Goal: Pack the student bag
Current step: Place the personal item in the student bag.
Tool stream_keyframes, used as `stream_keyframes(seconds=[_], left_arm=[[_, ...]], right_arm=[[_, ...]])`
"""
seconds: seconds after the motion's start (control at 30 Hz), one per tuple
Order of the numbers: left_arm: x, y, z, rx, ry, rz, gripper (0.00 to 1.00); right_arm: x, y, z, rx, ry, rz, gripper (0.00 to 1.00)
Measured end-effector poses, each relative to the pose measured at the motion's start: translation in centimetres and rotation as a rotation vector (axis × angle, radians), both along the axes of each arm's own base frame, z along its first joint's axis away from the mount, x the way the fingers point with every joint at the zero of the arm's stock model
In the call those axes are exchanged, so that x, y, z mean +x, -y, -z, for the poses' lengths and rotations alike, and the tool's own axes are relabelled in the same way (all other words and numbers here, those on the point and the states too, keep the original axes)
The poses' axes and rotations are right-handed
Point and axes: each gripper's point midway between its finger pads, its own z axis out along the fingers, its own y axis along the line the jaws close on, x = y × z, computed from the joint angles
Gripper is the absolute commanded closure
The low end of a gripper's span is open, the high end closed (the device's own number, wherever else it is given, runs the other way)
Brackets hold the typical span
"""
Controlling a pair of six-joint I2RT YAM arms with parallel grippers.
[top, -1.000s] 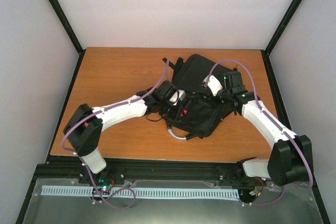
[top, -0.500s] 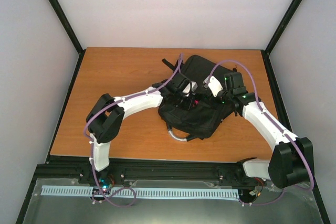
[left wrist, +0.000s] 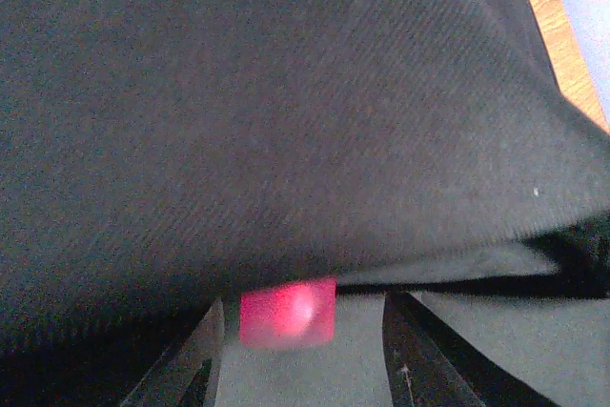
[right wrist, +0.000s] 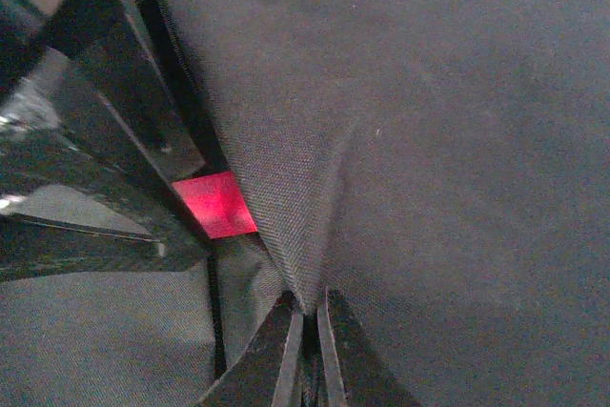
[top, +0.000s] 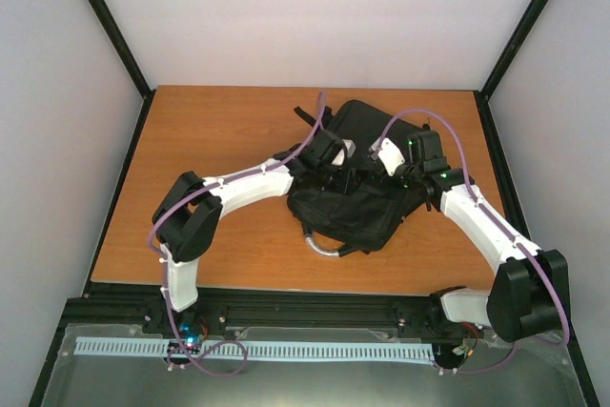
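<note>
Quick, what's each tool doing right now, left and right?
Left tool: open, pink block sitting loose between its fingers.
Right tool: closed, pinching a fold of the black bag.

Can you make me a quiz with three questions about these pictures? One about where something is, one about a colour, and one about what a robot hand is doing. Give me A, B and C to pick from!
1. Where is the little red block?
A) at the opening of the student bag, between the fingers of the left gripper
B) on the floor
C) on a shelf

2. What colour is the student bag?
A) yellow
B) black
C) blue

3. What is the right gripper doing?
A) standing wide open in the air
B) holding a pencil
C) shut, pinching a fold of the bag's cloth

Answers:
1 A: the left wrist view shows it just under the bag's flap, between the two fingers.
2 B: every view shows black cloth.
3 C: its fingers meet on a pinched ridge of cloth.
</note>
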Motion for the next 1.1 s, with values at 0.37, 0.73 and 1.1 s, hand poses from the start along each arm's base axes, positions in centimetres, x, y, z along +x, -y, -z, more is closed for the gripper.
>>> stream_keyframes(seconds=[0.37,0.73,1.1], left_arm=[[-3.4,-3.6,-1.9,-0.021,-0.014,-0.022,0.79],[-4.6,-3.1,1.7,-0.059,-0.104,-0.013,0.99],[-1.2,-0.3,1.9,-0.067,-0.05,-0.031,0.99]], right_arm=[[0.0,0.0,0.0,0.001,-0.001,-0.001,0.97],[0.0,0.0,0.1,0.001,-0.003,-0.001,0.97],[0.1,0.1,0.2,0.0,-0.007,-0.001,0.97]])
